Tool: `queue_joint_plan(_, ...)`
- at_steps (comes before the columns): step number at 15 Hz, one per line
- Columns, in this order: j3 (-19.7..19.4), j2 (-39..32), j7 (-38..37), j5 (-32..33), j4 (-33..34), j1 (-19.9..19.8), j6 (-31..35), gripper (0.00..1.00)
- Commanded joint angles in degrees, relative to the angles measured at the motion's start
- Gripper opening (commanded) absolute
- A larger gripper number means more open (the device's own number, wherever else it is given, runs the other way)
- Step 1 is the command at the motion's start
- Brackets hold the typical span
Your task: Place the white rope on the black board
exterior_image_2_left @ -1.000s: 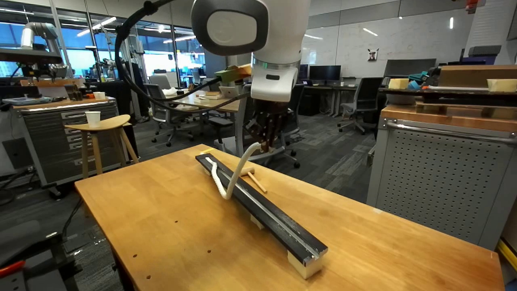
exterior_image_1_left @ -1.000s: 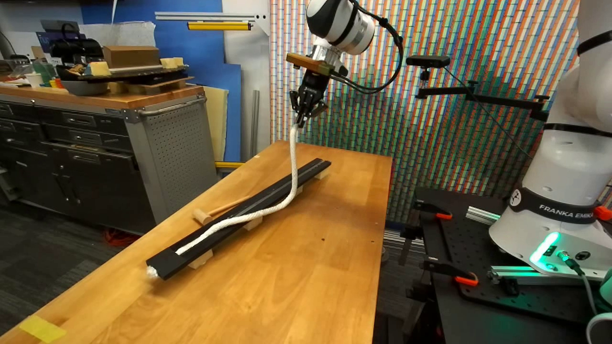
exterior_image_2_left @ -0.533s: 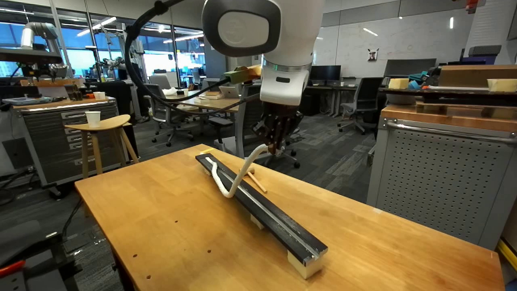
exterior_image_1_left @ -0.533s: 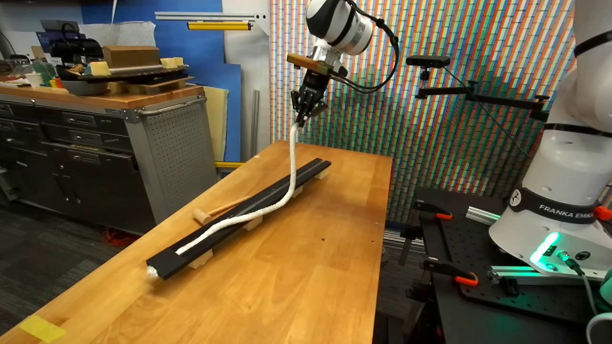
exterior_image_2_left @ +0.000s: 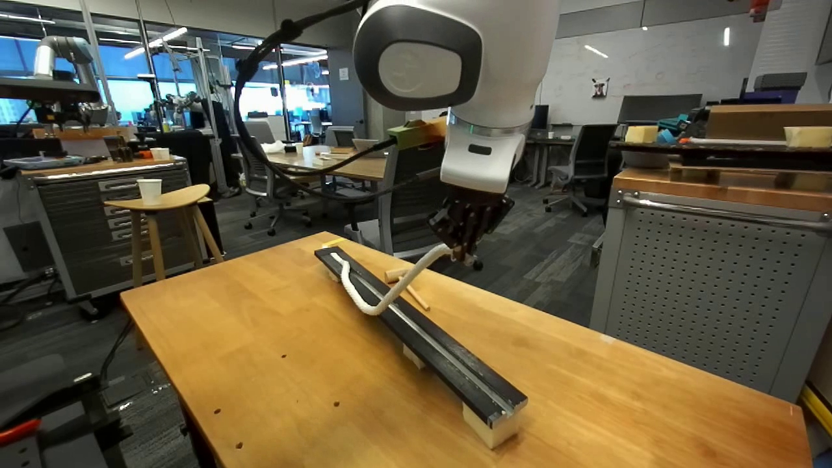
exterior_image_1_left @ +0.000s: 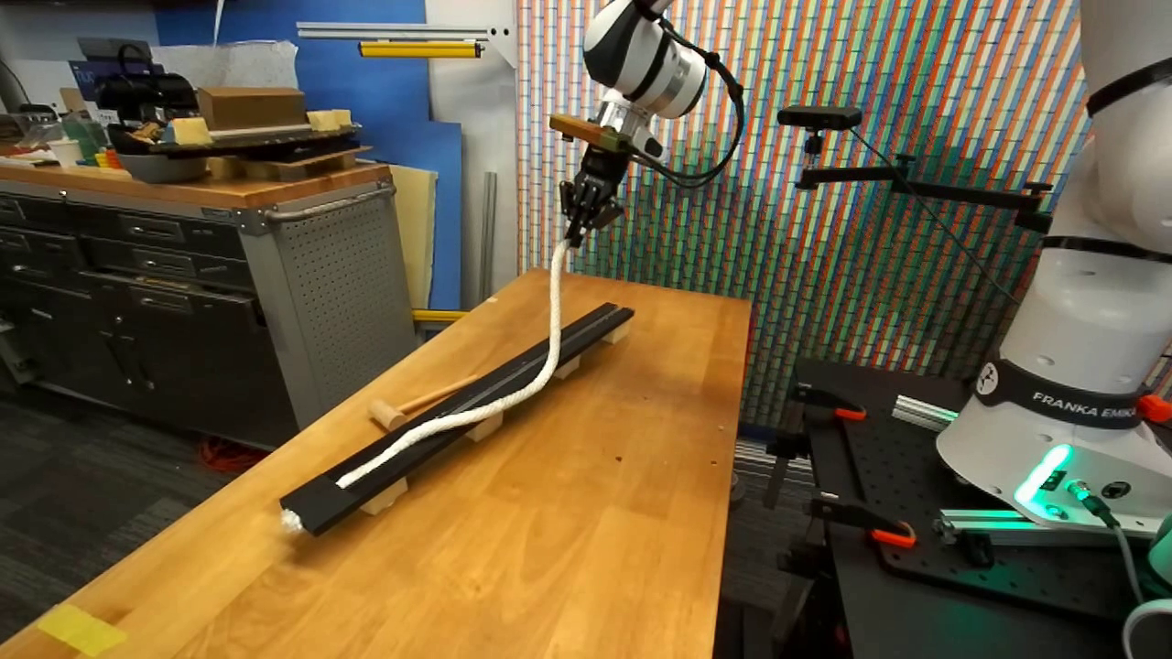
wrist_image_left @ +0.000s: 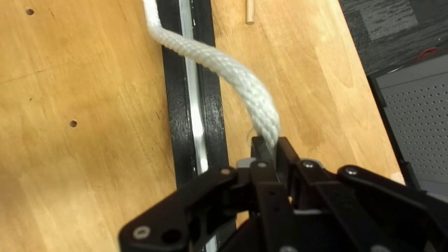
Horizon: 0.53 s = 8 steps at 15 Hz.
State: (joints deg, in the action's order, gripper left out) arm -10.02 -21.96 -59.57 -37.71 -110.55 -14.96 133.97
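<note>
robotics lab in an open-plan office: a white jointed robot arm with black bands (exterior_image_1_left: 1080, 320) stands over a flat black plate with rows of holes (exterior_image_1_left: 902, 476), black-and-orange clamps (exterior_image_1_left: 851, 514) at the edge, and a silvery jointed arm (exterior_image_2_left: 45, 60) sits in the background. workshop side is a grey metal cabinet with a perforated side (exterior_image_1_left: 330, 256), black drawers (exterior_image_1_left: 165, 264) and wooden top (exterior_image_1_left: 293, 183); office side is black swivel chairs (exterior_image_2_left: 587, 151), a thin black monitor (exterior_image_2_left: 660, 109) and a wide glossy whiteboard (exterior_image_2_left: 669, 65).
</note>
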Motion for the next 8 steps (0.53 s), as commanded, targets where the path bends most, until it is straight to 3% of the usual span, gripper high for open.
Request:
queue_joint_plan(1, -1.2, -2.0, -0.2, -0.4, 2.6, -0.8, -2.4, 0.03)
queue_joint_plan(8, -4.0, -4.6, -3.7, 5.2, 2.8, 0.1, 0.4, 0.03)
